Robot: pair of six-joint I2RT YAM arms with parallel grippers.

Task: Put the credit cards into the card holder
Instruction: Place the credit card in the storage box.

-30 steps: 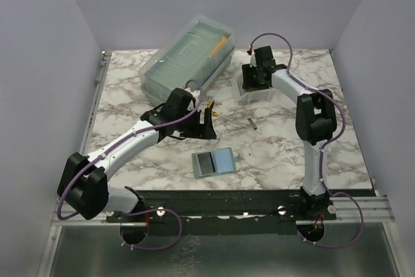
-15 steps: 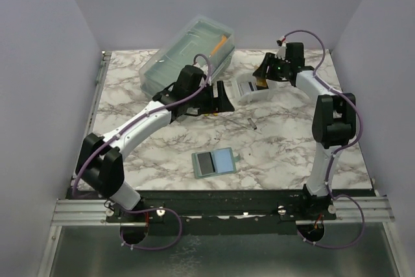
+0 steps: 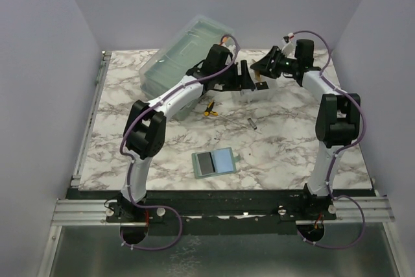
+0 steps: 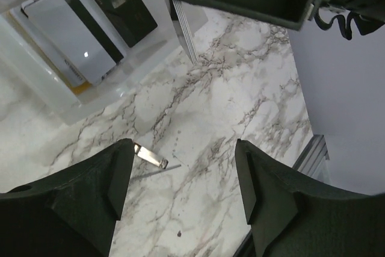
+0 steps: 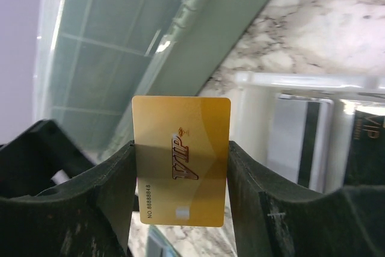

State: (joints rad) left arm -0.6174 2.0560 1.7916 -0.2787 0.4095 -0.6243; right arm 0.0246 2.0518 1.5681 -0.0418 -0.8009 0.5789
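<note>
My right gripper (image 5: 180, 167) is shut on the gold-yellow credit card (image 5: 180, 148), gripping it by its two long edges and holding it upright above the table near the white tray; it also shows in the top view (image 3: 264, 69). Black credit cards (image 4: 120, 5) and a silver-faced card (image 4: 72, 35) lie in the white tray (image 4: 57, 91). My left gripper (image 4: 183, 194) is open and empty, hovering over bare marble beside the tray, close to the right gripper (image 3: 244, 76). The grey-green card holder (image 3: 215, 161) lies open near the table's front.
A large translucent lidded box (image 3: 185, 56) stands at the back left, right behind the left arm. A yellow-handled tool (image 3: 209, 109) and a small metal piece (image 3: 251, 122) lie mid-table. The table's right edge (image 4: 313, 148) is well away from the left gripper.
My left arm has swung from mid-table to the back, beside the tray. My right gripper has risen from the tray with the gold card.
</note>
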